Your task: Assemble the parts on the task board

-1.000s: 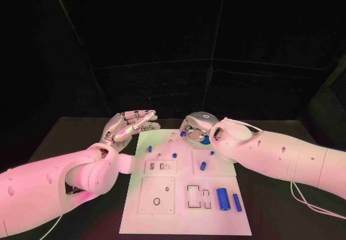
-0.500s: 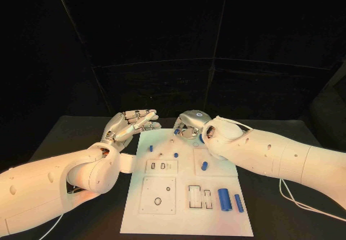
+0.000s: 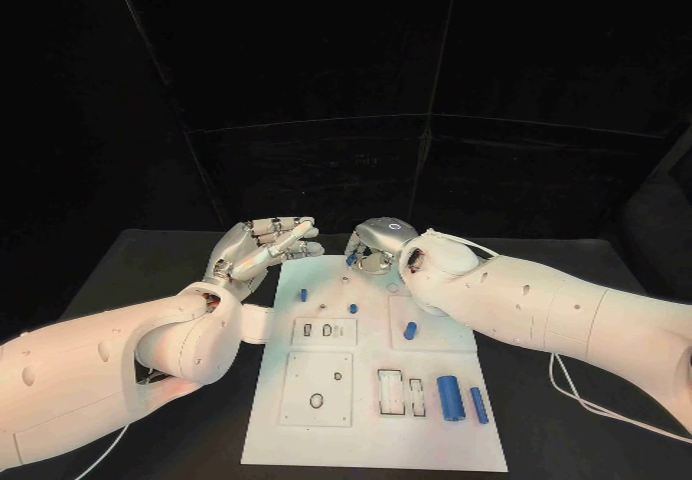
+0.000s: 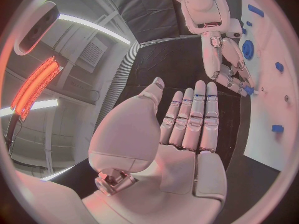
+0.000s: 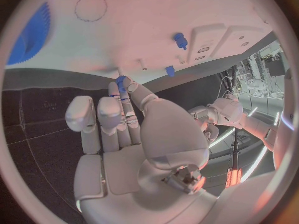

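Lying lengthwise down the middle of the black surface [image 3: 159,262], the white task board [image 3: 378,440] leaves a dark strip of bare surface along each long side and its near end stands free of both arms. At the far edge the room is tight: both robot hands crowd the board's far corners.

The left robot hand [image 3: 264,246] hovers just beside the board's far left corner, fingers straight and close together, holding nothing; the left wrist view shows its palm [image 4: 181,134] flat and unloaded. The right robot hand [image 3: 378,246] sits over the far edge of the board, fingers curled downward. In the right wrist view a small blue part [image 5: 122,79] is pinched at its fingertips [image 5: 127,92], right at the board's edge; the left wrist view shows the same blue tip against the board's rim.

On the board, small blue pegs [image 3: 303,295] stand on the far left area, a short blue piece [image 3: 410,329] lies right of centre, and 2 blue cylinders [image 3: 449,397] lie side by side near the right edge, toward the near end. Rectangular slots [image 3: 388,392] sit just left of them, and an oval hole [image 3: 316,400] marks the near left panel. A blue toothed gear [image 5: 31,35] lies on the board by the right robot hand.
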`<move>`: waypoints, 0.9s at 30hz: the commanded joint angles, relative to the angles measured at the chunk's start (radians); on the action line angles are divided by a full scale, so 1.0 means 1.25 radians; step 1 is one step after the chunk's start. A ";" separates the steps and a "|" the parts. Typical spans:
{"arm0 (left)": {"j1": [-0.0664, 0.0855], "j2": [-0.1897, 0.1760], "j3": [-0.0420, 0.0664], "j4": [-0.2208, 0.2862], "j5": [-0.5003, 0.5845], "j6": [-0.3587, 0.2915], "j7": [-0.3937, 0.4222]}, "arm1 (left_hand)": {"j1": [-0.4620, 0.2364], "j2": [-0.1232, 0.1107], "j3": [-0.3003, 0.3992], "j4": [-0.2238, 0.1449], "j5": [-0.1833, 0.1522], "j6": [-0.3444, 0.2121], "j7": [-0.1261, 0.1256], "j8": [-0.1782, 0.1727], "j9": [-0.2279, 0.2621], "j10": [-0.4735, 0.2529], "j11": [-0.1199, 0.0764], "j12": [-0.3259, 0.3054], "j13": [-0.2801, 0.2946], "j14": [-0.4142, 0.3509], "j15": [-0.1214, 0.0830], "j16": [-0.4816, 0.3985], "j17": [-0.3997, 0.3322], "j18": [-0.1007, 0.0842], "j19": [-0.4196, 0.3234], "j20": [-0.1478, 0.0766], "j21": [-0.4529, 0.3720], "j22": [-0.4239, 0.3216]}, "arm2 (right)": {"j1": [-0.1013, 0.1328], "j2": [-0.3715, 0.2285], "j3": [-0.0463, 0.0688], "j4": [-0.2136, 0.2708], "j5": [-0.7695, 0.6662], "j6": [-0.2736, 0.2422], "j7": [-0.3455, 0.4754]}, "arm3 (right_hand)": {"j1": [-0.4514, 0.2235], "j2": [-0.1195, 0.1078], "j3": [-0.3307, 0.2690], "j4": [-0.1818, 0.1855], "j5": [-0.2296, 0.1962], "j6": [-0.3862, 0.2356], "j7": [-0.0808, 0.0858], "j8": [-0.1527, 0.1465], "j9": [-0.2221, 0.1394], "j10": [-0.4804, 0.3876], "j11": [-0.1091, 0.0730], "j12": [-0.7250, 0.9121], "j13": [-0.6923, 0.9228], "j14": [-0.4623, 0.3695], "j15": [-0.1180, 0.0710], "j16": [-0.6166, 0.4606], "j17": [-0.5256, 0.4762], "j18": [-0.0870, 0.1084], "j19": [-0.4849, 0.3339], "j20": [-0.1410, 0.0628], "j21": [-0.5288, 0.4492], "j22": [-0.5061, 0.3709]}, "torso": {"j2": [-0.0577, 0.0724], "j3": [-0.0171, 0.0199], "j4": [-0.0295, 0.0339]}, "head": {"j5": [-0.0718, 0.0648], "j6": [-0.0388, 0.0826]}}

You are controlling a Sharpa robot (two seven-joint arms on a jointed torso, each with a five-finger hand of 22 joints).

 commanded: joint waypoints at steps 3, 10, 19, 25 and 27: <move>0.002 0.001 0.001 0.001 -0.004 0.010 0.006 | 0.000 0.010 -0.002 -0.005 0.000 0.002 0.004 -0.004 -0.001 -0.003 0.004 -0.004 -0.001 -0.003 0.003 -0.003 0.001 0.004 0.004 0.002 -0.004 -0.001 | 0.002 0.007 0.001 -0.012 -0.008 0.028 -0.002 | -0.003 -0.003 0.007 0.001 -0.004 0.002 0.003 -0.002 0.000 -0.001 0.006 -0.003 -0.001 0.001 -0.003 0.004 0.001 -0.005 0.003 0.002 0.004 0.001 | 0.000 0.0008 -0.0006 | 0.001 -0.002; 0.003 0.001 0.001 0.000 -0.004 0.011 0.005 | 0.000 0.011 -0.002 -0.005 0.000 0.003 0.004 -0.004 -0.001 -0.003 0.004 -0.004 -0.001 -0.003 0.003 -0.004 0.001 0.004 0.004 0.002 -0.005 -0.001 | 0.002 0.009 0.000 -0.015 -0.013 0.040 -0.007 | -0.005 -0.005 0.009 0.002 -0.006 0.002 0.003 -0.003 0.000 -0.001 0.006 -0.004 -0.001 0.000 -0.003 0.004 0.000 -0.005 0.003 0.002 0.004 0.002 | 0.001 0.0006 -0.0014 | 0.002 -0.003; 0.004 0.003 0.001 -0.002 -0.004 0.012 0.005 | 0.000 0.011 -0.002 -0.005 0.000 0.003 0.004 -0.004 -0.001 -0.003 0.004 -0.004 -0.001 -0.003 0.003 -0.004 0.001 0.004 0.004 0.002 -0.005 -0.001 | 0.002 0.020 0.000 -0.023 -0.014 0.048 -0.007 | -0.006 -0.007 0.009 0.003 -0.006 0.002 0.003 -0.003 0.000 -0.001 0.006 -0.004 -0.001 0.000 -0.003 0.004 0.001 -0.005 0.002 0.002 0.004 0.001 | 0.001 0.0007 -0.0010 | 0.003 -0.004; 0.004 0.003 0.001 -0.002 -0.004 0.013 0.003 | 0.000 0.011 -0.002 -0.006 0.000 0.003 0.004 -0.004 -0.001 -0.003 0.004 -0.005 -0.001 -0.003 0.003 -0.005 0.001 0.004 0.004 0.002 -0.005 -0.002 | 0.002 0.026 0.000 -0.034 -0.014 0.046 -0.007 | -0.017 -0.019 0.020 0.009 -0.010 -0.018 0.013 -0.011 -0.002 -0.027 0.014 -0.016 -0.007 -0.007 0.004 -0.008 -0.021 -0.002 -0.012 0.006 -0.003 -0.014 | 0.001 0.0003 -0.0015 | 0.004 -0.005; 0.004 0.003 0.001 -0.002 -0.004 0.013 0.003 | 0.000 0.011 -0.002 -0.006 0.000 0.003 0.004 -0.004 -0.001 -0.003 0.004 -0.005 -0.001 -0.003 0.003 -0.005 0.001 0.004 0.004 0.002 -0.005 -0.002 | 0.002 0.026 0.000 -0.036 -0.014 0.045 -0.008 | -0.026 -0.030 0.024 0.013 -0.010 -0.047 0.023 -0.014 -0.005 -0.060 0.024 -0.016 -0.011 -0.014 0.013 -0.017 -0.036 0.000 -0.024 0.012 -0.010 -0.028 | 0.001 0.0003 -0.0018 | 0.004 -0.005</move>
